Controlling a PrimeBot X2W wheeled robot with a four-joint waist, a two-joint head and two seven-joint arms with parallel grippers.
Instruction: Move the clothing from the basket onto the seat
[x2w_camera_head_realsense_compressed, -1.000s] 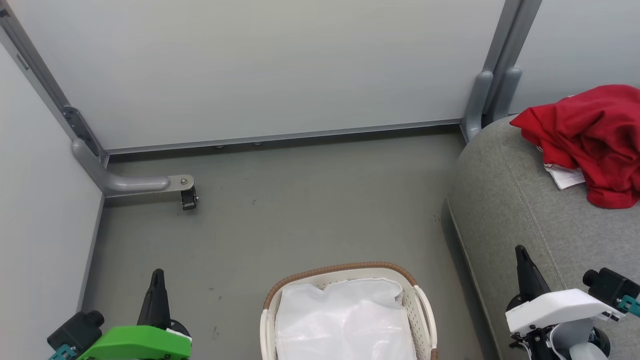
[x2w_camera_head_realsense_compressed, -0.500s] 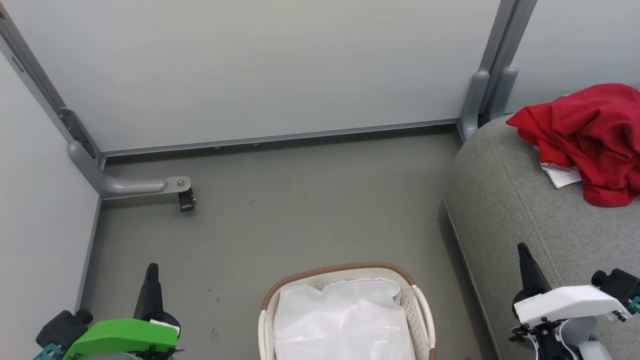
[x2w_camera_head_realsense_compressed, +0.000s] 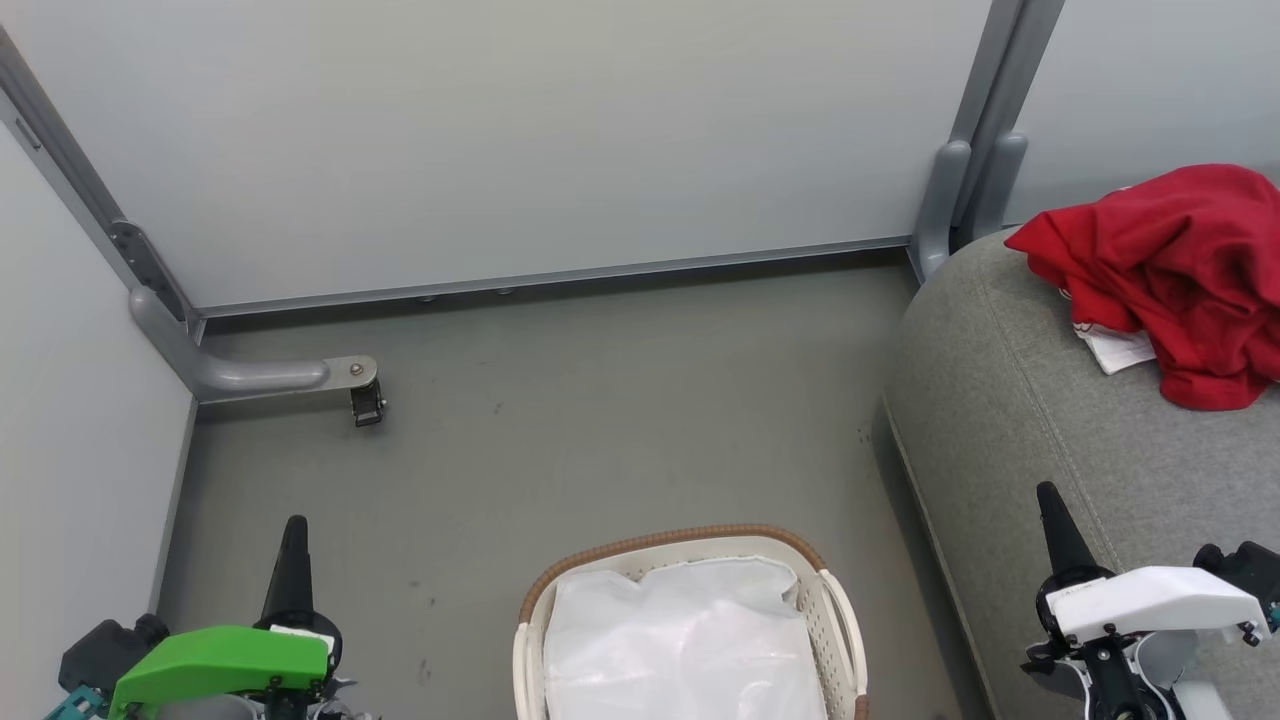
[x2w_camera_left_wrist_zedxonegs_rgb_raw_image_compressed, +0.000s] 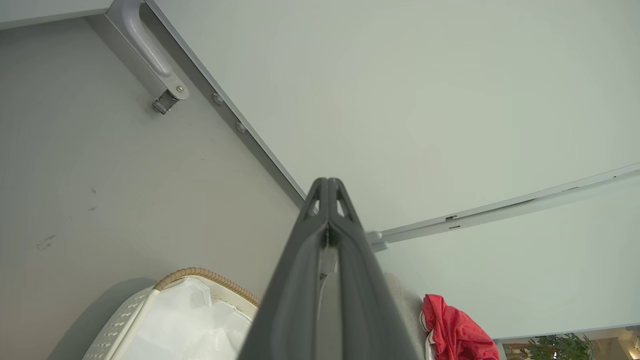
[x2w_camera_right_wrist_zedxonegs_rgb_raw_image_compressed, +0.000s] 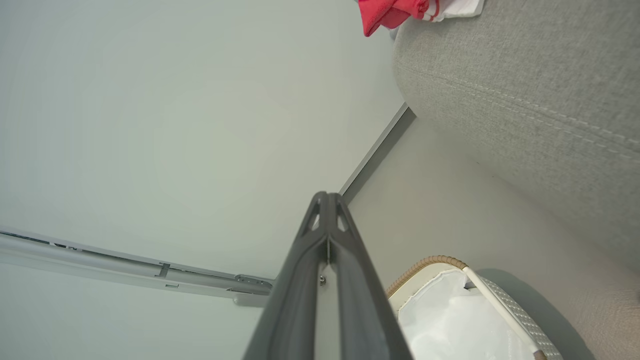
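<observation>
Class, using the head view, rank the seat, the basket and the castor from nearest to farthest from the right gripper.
1. Seat, directly beside the right gripper.
2. Basket, lower centre, to the gripper's left.
3. Castor, far left, near the wall.

From up on the head, the camera looks steeply down at the floor (x2w_camera_head_realsense_compressed: 600, 400): basket (x2w_camera_head_realsense_compressed: 690, 530) at six o'clock, seat (x2w_camera_head_realsense_compressed: 1000, 400) at three. Both wrist cameras ride higher than the basket, looking out toward the wall panels (x2w_camera_head_realsense_compressed: 500, 130); all three views share basket, seat and clothing (x2w_camera_head_realsense_compressed: 1180, 270).
</observation>
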